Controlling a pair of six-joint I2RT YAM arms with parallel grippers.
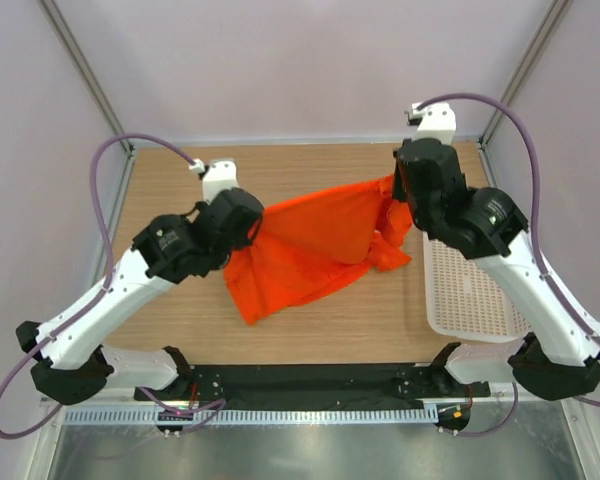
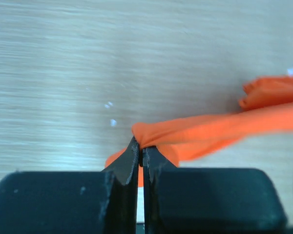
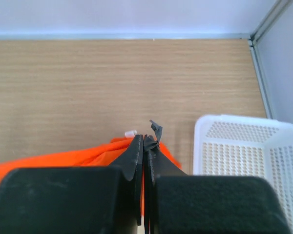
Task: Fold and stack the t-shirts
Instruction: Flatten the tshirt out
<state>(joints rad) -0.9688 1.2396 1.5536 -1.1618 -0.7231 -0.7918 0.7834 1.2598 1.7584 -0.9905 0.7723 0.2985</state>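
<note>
Nearest, on the bare wooden table [image 1: 380, 325], the lowest corner of the orange-red t-shirt [image 1: 310, 250] lies flat, pointing toward the front edge. From there the cloth spreads up and to the right across the middle of the table, rumpled and unfolded. One bunched part rests close beside the white lattice basket [image 1: 475, 295] that stands at the right edge.

The left gripper [image 2: 140, 145] is at the shirt's left edge, its jaws pressed fully together on a pinched fold of fabric. That fold stretches away to the right in a taut band high over the wood.

Farther back, the right gripper [image 3: 143, 141] is clamped tight as well. Orange cloth bunches on both sides of its fingers, and a small white tag [image 3: 130, 132] shows just beside the tips. In the overhead view the shirt rises to this gripper at its far right corner, and the upper edge runs in a line between the two grippers.
</note>
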